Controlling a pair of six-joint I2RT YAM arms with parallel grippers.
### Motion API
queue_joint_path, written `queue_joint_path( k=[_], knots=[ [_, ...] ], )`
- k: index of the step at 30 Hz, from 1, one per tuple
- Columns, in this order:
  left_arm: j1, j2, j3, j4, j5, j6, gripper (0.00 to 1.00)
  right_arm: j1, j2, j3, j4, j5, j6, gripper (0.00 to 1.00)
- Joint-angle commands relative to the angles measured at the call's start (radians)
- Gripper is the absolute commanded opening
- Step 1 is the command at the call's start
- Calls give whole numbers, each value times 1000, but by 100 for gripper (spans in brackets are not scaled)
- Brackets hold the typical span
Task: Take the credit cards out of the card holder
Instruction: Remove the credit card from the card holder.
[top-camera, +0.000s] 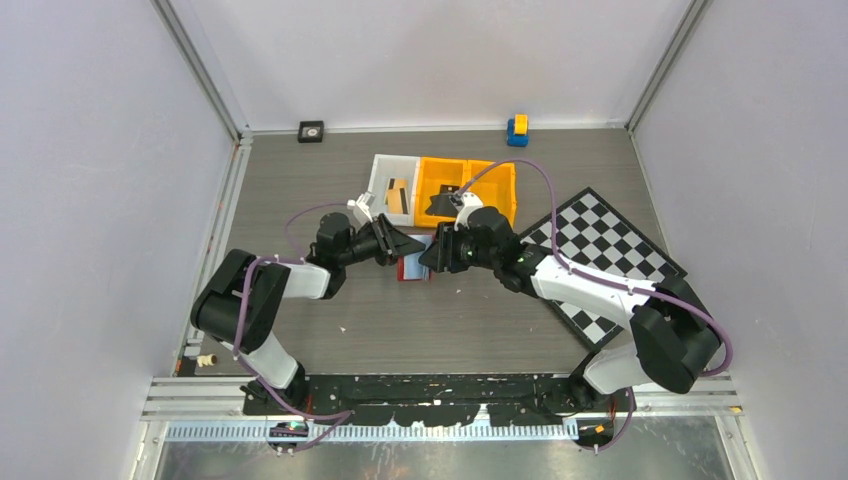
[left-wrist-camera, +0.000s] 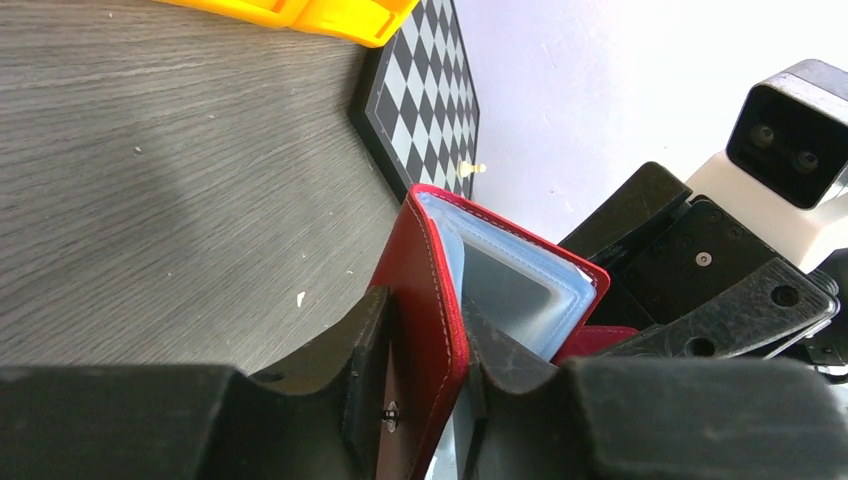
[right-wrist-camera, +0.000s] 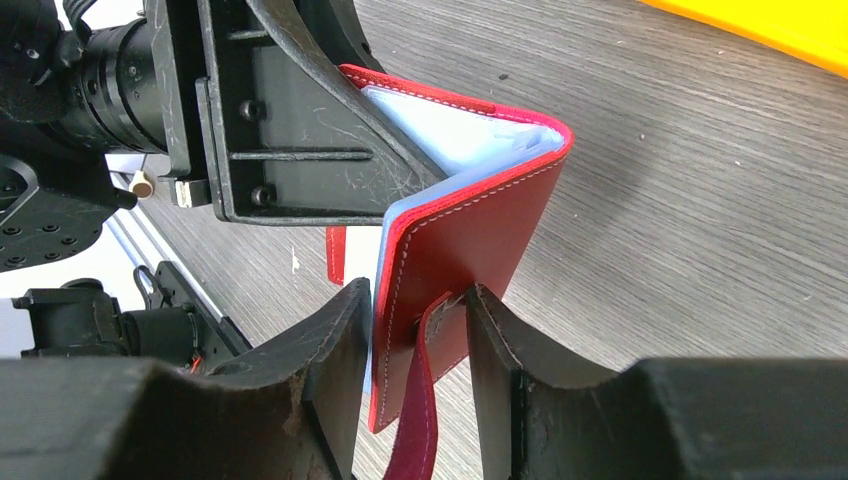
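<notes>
The red card holder (top-camera: 412, 267) hangs half open between my two grippers, just above the table in front of the bins. My left gripper (left-wrist-camera: 425, 305) is closing on one red cover (left-wrist-camera: 425, 290), and the pale blue sleeves (left-wrist-camera: 510, 285) fan out beside it. My right gripper (right-wrist-camera: 419, 290) stands open around the other cover (right-wrist-camera: 480, 230), which slants loosely between its fingers with the snap tab (right-wrist-camera: 415, 420) hanging down. No card shows in the sleeves. A tan card (top-camera: 396, 190) lies in the white bin (top-camera: 380, 170).
Two orange bins (top-camera: 490, 185) stand beside the white bin behind the holder. A chequered board (top-camera: 600, 250) lies to the right, under the right arm. A blue-and-yellow toy (top-camera: 517, 130) and a small black square (top-camera: 311, 131) sit by the back wall.
</notes>
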Motion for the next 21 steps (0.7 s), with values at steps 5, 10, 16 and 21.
queue_joint_path(
  k=[5, 10, 16, 21],
  knots=[
    [10, 1, 25, 61, 22, -17, 21, 3, -33, 28, 27, 9, 18, 38],
    [10, 2, 26, 59, 21, -18, 13, 2, -33, 26, 35, -1, 23, 53],
    [13, 9, 25, 60, 21, -24, 0, 2, -39, 22, 44, -13, 32, 67],
    [32, 29, 17, 75, 21, -47, 0, 3, -62, 15, 42, -6, 37, 65]
  ],
)
